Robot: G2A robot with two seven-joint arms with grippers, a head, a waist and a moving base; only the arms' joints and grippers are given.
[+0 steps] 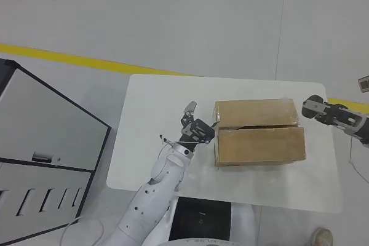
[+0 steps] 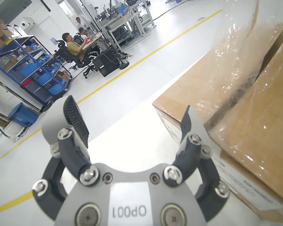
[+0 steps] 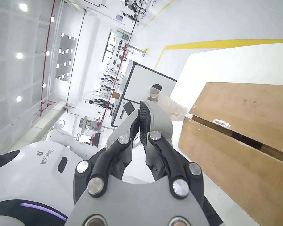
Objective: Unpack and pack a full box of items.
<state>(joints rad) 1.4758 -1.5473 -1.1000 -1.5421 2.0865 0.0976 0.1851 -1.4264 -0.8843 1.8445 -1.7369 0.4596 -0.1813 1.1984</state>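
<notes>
Closest in, the left pincer stands spread wide, with nothing between its pads. Just past its box-side finger sits the cardboard box, resting on the white table between the two pincers. Its two top flaps are down and meet along a seam that gapes to a dark slit. A strip of clear tape hangs loose at the end nearest the left pincer, rising crumpled above that seam. At the opposite end of the box is the right pincer, near the corner of one flap. Its fingers are pressed together on nothing I can make out, and whether it touches the cardboard I cannot tell.

This looks like the opening stage of unpacking: the seal seems broken, but neither flap is lifted. The next move probably calls for the left pincer to get the loose tape clear, then work a fingertip into the slit and fold a flap outward. The right pincer would likely need to steady the far end so the box does not slide.
</notes>
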